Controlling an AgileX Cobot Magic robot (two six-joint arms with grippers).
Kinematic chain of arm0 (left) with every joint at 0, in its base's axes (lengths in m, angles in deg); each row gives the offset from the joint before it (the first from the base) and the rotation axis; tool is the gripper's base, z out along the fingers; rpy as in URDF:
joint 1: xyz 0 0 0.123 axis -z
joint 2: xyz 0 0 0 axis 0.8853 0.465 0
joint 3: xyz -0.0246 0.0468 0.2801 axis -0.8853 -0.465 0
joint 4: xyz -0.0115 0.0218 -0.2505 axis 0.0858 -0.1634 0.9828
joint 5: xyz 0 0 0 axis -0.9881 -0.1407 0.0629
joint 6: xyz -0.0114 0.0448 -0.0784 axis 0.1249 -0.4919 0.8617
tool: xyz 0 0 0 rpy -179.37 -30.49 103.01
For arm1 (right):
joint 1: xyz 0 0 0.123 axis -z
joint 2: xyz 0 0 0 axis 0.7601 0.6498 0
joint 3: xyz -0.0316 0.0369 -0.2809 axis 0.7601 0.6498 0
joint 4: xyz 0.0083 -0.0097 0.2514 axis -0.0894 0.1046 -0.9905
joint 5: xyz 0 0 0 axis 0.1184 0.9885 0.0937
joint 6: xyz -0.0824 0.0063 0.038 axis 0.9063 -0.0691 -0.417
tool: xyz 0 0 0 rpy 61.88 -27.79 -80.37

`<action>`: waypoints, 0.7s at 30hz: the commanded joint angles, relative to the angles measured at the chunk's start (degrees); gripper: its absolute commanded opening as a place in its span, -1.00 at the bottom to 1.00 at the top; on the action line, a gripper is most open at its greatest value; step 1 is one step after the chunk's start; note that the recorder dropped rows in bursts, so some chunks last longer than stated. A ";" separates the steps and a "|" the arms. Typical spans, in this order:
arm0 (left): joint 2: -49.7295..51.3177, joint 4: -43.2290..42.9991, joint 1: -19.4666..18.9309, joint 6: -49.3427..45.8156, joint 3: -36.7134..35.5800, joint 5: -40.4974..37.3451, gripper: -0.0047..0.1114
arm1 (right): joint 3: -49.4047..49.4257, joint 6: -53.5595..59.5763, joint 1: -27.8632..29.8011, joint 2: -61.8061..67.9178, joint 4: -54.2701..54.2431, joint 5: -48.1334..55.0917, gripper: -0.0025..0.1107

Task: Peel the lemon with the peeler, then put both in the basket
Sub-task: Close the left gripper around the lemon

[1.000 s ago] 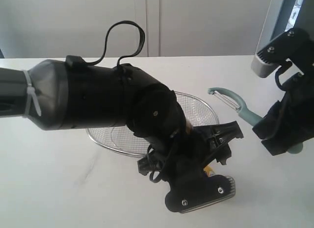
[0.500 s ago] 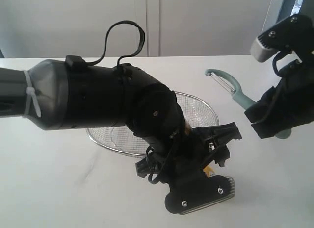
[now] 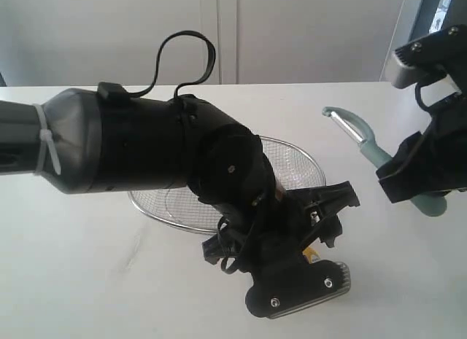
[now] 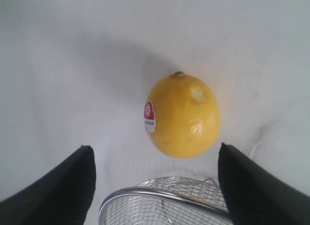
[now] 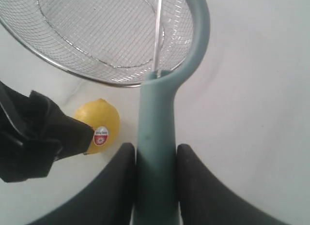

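The left gripper (image 4: 155, 151) stands with its jaws spread wide and nothing between them. Its two black fingers (image 4: 58, 186) flank the lemon (image 4: 183, 116) in the left wrist view, but clear of it on both sides. The lemon rests on the white table (image 3: 73, 281) just outside the rim of the wire-mesh basket (image 3: 306, 158). It lies on its side, with a red-and-white sticker (image 4: 149, 116) on its skin and a small pale scuff near the green stem end.

In the exterior view the left arm's bulky black wrist covers much of the basket. The gripper hangs at about 5 o'clock from the basket. Only a sliver of yellow shows under the wrist there, probably the lemon.

The right gripper (image 5: 156, 186) is clamped on the pale teal handle of the peeler (image 3: 368, 146), one black finger pressed to each side of it. In the exterior view this gripper is held above the table at about 3 o'clock from the basket, well apart from the left gripper. The peeler rises from it toward 10 o'clock, and its curved head and metal blade are clear of everything. In the right wrist view the peeler's head overlaps the basket's mesh, with the lemon beside the rim next to a left finger.
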 commanded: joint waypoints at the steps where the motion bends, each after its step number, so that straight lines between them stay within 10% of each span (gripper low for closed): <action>1: 1.19 0.65 0.25 -0.36 0.31 1.58 0.36 | -0.49 -1.24 0.23 -4.43 2.17 0.41 -0.96; 21: 9.07 0.65 0.25 -0.36 0.31 8.61 0.36 | -0.49 -5.71 0.23 -11.21 7.03 0.56 -0.96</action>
